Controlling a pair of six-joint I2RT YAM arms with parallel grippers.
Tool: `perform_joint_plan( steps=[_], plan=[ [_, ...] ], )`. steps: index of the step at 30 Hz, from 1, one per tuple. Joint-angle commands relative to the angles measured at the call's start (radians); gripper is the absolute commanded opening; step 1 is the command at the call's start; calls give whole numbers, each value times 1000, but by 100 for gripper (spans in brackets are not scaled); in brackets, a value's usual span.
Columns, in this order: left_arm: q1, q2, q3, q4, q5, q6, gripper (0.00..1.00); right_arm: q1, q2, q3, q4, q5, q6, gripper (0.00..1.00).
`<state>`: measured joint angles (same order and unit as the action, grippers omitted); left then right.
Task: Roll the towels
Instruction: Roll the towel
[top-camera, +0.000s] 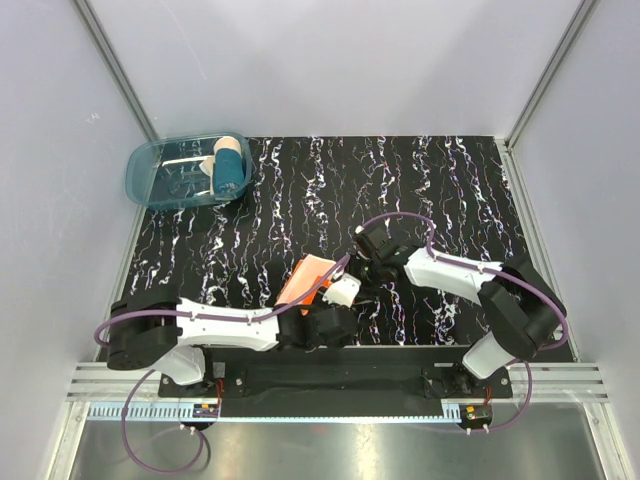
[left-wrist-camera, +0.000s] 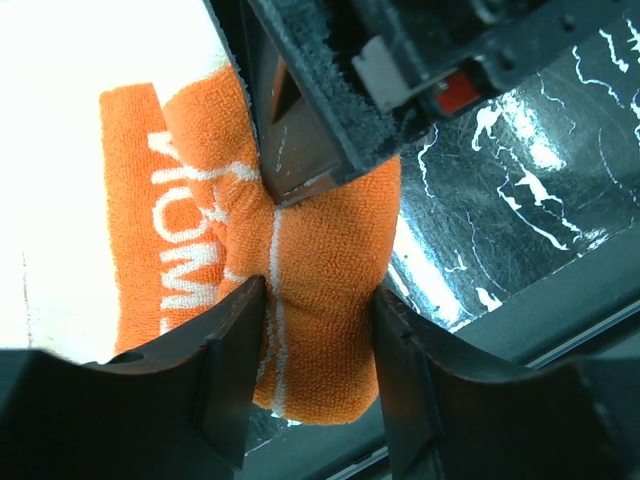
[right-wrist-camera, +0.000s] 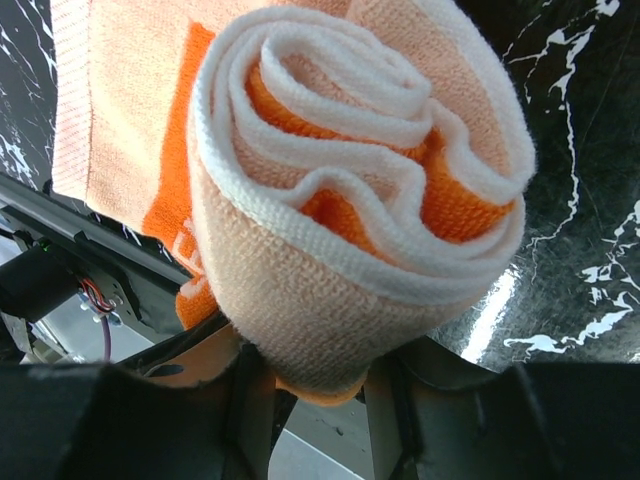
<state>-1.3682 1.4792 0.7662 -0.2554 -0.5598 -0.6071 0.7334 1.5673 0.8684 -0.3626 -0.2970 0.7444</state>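
The orange towel (top-camera: 308, 278) lies near the front middle of the black marbled table, partly rolled, with the roll's cream end (right-wrist-camera: 360, 150) facing the right wrist camera. My right gripper (right-wrist-camera: 315, 352) is opening around that roll, and its unrolled part (right-wrist-camera: 130, 110) trails to the left. My left gripper (left-wrist-camera: 320, 290) is shut on a bunched orange fold (left-wrist-camera: 320, 260), both fingers pressing the cloth. In the top view the left gripper (top-camera: 330, 318) and the right gripper (top-camera: 352, 278) meet at the towel. The teal-blue towel (top-camera: 229, 166) sits rolled in the tub.
A translucent blue plastic tub (top-camera: 150, 175) stands at the table's back left corner. The right arm's finger (left-wrist-camera: 320, 100) is close above the fold in the left wrist view. The table's front edge and metal rail (top-camera: 340, 380) run just in front of both grippers.
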Motion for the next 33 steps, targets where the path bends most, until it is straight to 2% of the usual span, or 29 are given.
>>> perform_joint_plan(
  steps=[1,3,6,7,11,14,17,20,22,26,29,33],
  plan=[
    [1,30,-88,-160,75,-83,47,3,7,35,-108,62,-13,41],
    [1,27,-93,-153,90,-80,42,3,11,43,-119,64,-11,43],
    [4,24,-93,-156,106,-77,37,3,25,67,-151,87,-8,52],
    [9,20,-97,-148,115,-74,36,1,28,75,-177,111,-8,61],
    [34,-14,-129,-105,185,-59,37,-26,37,118,-254,183,-17,76],
    [67,-68,-166,-65,253,-51,37,-94,27,138,-297,216,-34,87],
    [99,-120,-186,-33,305,-45,37,-186,-4,170,-349,272,-53,92],
    [135,-151,-205,4,362,-39,37,-259,-32,275,-420,344,-77,97],
    [165,-172,-217,28,388,-37,37,-276,-44,328,-475,416,-82,99],
    [257,-224,-263,106,539,-48,37,-287,-87,408,-503,473,-83,99],
    [329,-269,-303,165,632,-69,38,-289,-165,361,-408,397,-97,99],
    [430,-309,-349,232,742,-92,38,-289,-303,178,-224,143,-91,98]
  ],
)
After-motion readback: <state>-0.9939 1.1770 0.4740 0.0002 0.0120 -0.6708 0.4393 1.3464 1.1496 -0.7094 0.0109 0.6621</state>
